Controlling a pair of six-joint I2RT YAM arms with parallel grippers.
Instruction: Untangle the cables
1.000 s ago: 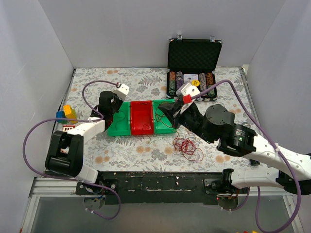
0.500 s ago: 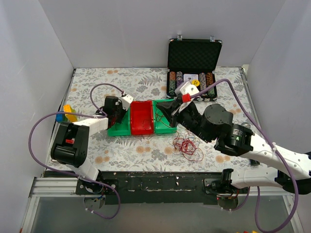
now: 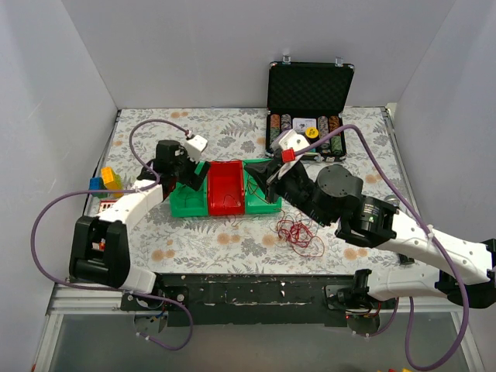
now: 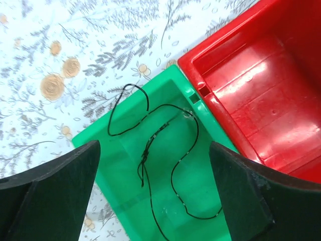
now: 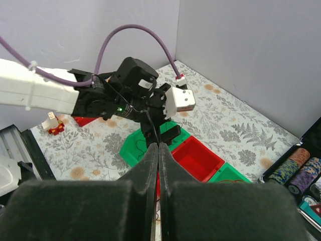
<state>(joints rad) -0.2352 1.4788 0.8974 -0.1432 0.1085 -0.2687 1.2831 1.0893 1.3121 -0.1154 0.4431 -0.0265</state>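
A thin black cable [image 4: 172, 175] lies loose in the left green bin [image 4: 115, 170], which is also visible from above [image 3: 184, 203]. My left gripper [image 4: 154, 145] hangs open above it, touching nothing, and shows in the top view [image 3: 190, 172] too. A tangle of red cable [image 3: 298, 232] rests on the floral table in front of the bins. My right gripper [image 5: 159, 144] is shut and hovers over the right green bin [image 3: 260, 203]. A hair-thin dark strand runs out from its tips; whether it is pinched cannot be made out.
A red bin [image 3: 225, 190] sits between the two green ones. An open black case of poker chips [image 3: 308, 101] stands at the back right. Coloured blocks [image 3: 105, 182] lie at the left edge. White walls enclose the table.
My left gripper has opened and shifted a little above the left green bin, leaving the black cable lying in it. The right arm has shifted slightly left, still shut.
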